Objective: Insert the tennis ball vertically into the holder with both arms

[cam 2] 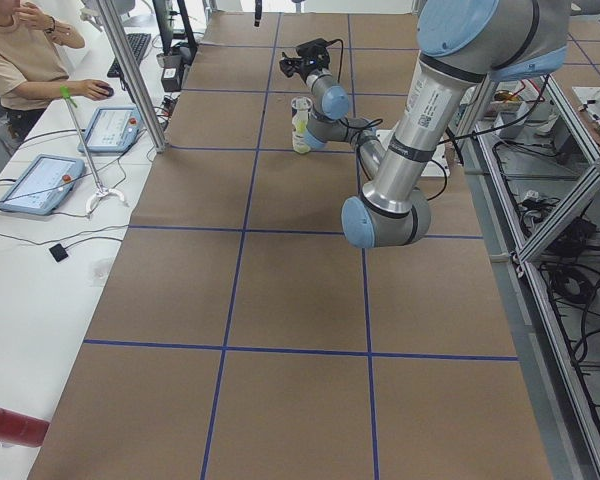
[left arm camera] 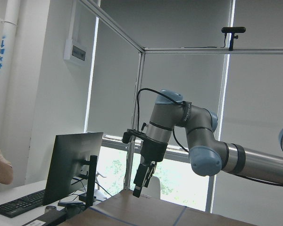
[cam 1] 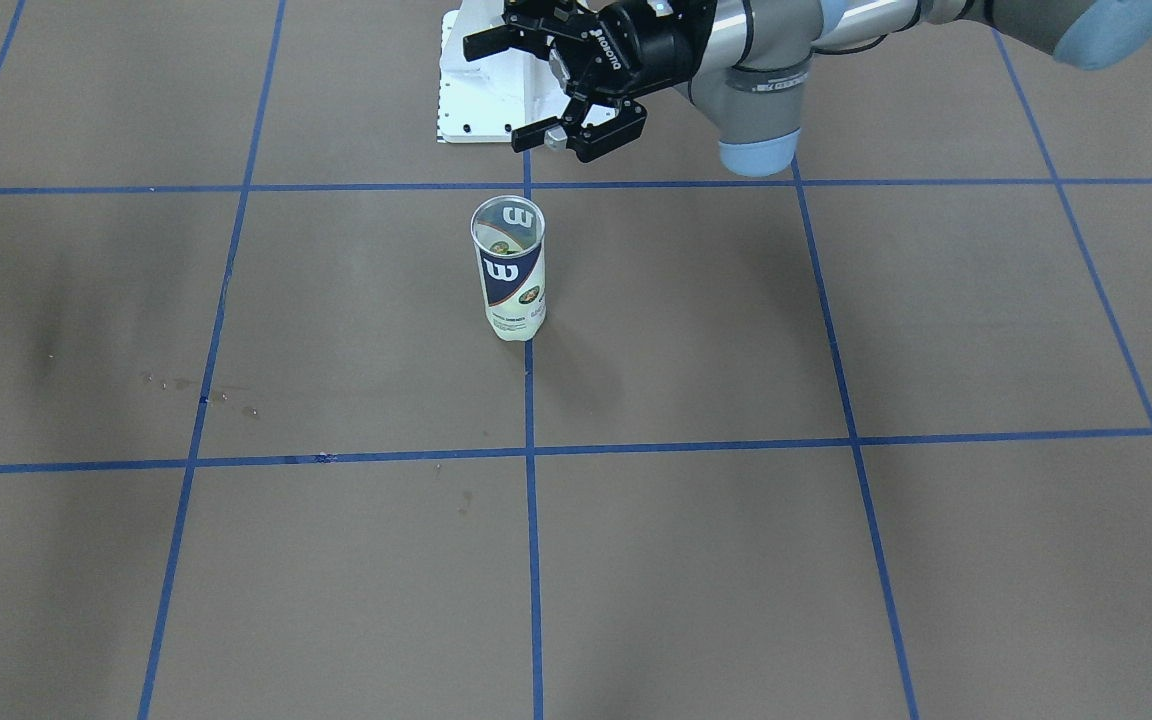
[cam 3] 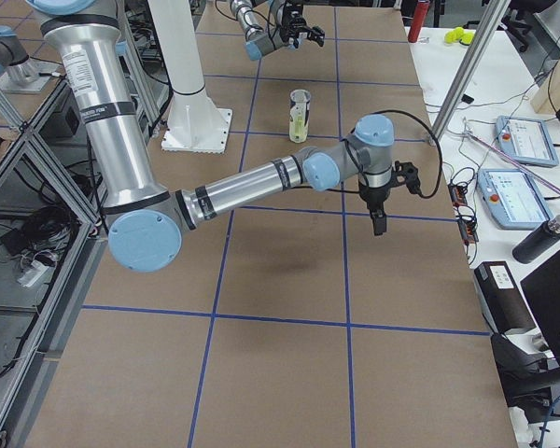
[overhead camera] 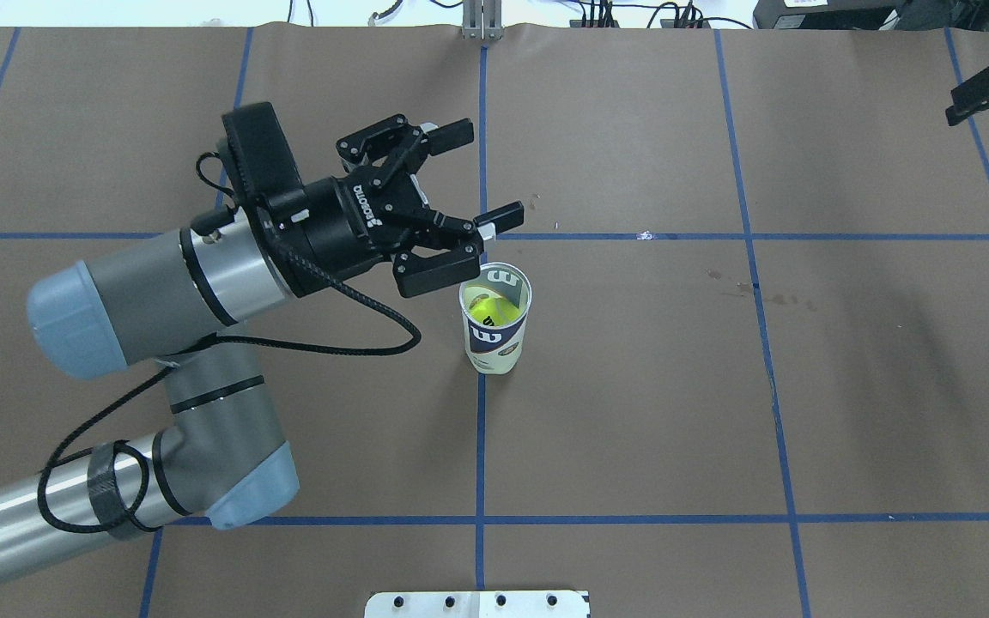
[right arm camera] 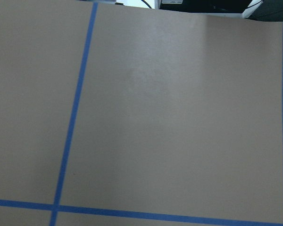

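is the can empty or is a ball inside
Not empty: looking down the holder, standing upright with no lid, a yellow-green tennis ball sits inside.

White "W" logo on navy label of clear plastic cylindrical can (cam 1: 509,270); "ROBOTIQ" in white on black two-finger left end effector (overhead camera: 482,172).

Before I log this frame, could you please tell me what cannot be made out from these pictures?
Ball count in the holder: its label hides what lies below the tennis ball seen in the overhead view.
Right tool: cut by the overhead view's edge.
Left tool: absent from its wrist view.
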You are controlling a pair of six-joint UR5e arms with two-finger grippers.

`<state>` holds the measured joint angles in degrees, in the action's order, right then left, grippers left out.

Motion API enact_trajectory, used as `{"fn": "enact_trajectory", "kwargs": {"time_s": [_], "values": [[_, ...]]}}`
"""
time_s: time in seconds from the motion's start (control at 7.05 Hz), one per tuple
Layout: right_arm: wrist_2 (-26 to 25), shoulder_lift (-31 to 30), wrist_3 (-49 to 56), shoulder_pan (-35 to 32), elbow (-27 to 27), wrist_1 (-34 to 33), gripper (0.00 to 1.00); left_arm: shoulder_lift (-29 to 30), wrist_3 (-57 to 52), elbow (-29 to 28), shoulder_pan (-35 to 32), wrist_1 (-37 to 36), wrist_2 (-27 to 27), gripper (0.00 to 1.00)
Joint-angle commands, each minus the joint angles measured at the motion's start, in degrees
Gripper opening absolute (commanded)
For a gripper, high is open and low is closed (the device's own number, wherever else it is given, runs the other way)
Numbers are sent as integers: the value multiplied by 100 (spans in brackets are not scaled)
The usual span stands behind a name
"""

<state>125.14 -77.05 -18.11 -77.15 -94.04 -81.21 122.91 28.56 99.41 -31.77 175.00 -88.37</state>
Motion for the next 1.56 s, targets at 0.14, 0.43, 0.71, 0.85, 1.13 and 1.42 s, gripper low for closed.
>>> {"fn": "enact_trajectory", "kwargs": {"time_s": [0.14,0.43,0.71,0.85,1.13,1.42], "values": [[265,-731,1168,-704,254,317,100,-135,361,307,-1643,-2138,-1782,99],[265,-829,1187,-705,254,325,100,-205,317,255,-3108,-3336,-3554,99],[257,-873,1187,-722,254,317,100,-372,195,97,-3993,-4190,-4782,99],[257,-899,1187,-731,254,317,100,-825,55,27,-4178,-4350,-4917,99],[257,-960,1196,-766,254,326,100,-1540,45,-262,-4451,-4352,-5101,100],[248,-1013,1196,-801,263,326,100,-1542,-1004,-1216,-5090,-4439,-6265,100]]}}
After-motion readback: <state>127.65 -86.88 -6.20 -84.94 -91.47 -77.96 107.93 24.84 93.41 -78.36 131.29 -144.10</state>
